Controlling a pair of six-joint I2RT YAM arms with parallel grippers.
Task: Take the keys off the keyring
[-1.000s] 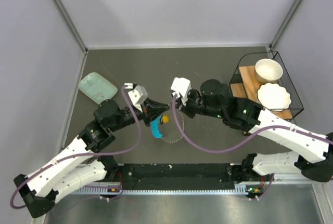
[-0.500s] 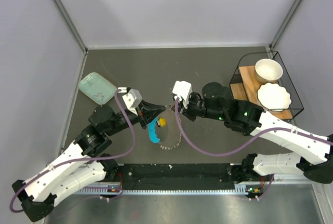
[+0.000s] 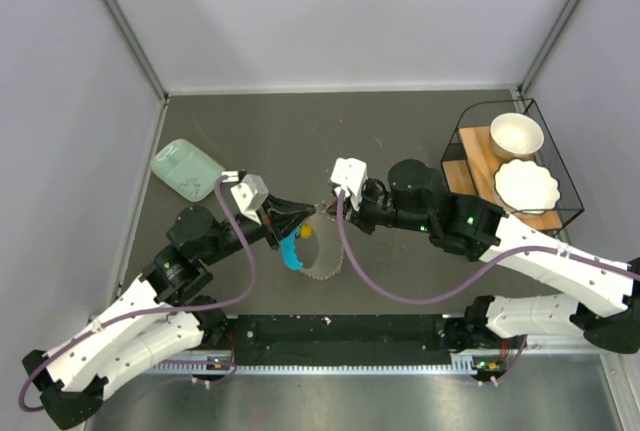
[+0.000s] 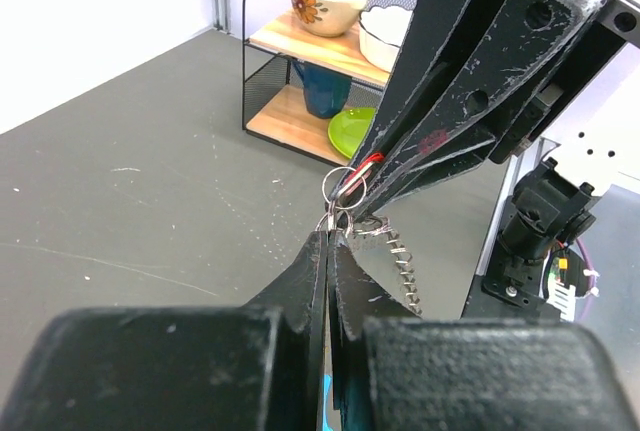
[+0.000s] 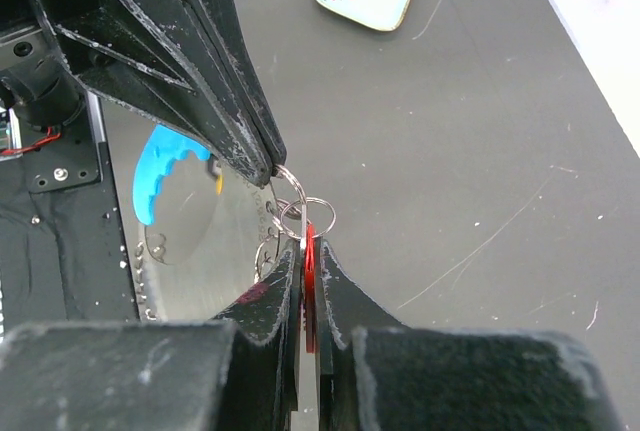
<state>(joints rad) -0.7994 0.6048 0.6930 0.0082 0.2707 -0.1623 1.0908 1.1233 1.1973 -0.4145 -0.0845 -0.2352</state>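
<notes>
**Overhead view.** My two arms meet over the middle of the dark bench [image 3: 400, 131]. The left tool [image 3: 308, 210] and the right tool [image 3: 326, 205] are nearly tip to tip. The keyring [image 3: 292, 251] hangs just below and to the left of the meeting point. Its bright blue loop is under the left tool's tip. A fine bead chain [image 3: 335, 264] curves away from it toward the near edge of the bench.

**Left wrist view.** I read the left tool as closed, its jaws pressed together on thin metal at the top of the keyring. The right tool comes down from the upper right to the same spot.

**Right wrist view.** The right tool is also closed and pinches the red key [image 5: 309, 263] edge-on between its fingers. Small split rings [image 5: 300, 213] link that key to the left tool's tip directly above. The blue loop shows to the left of the rings, with a pale scalloped piece beneath it. I cannot make out any other keys.

**Surroundings.** A mint-green flat box [image 3: 186, 170] lies on the bench behind the left arm, well apart from the keyring. At the far right a wire rack [image 3: 462, 141] carries a cream bowl [image 3: 516, 135] and a white scalloped plate [image 3: 527, 186].
</notes>
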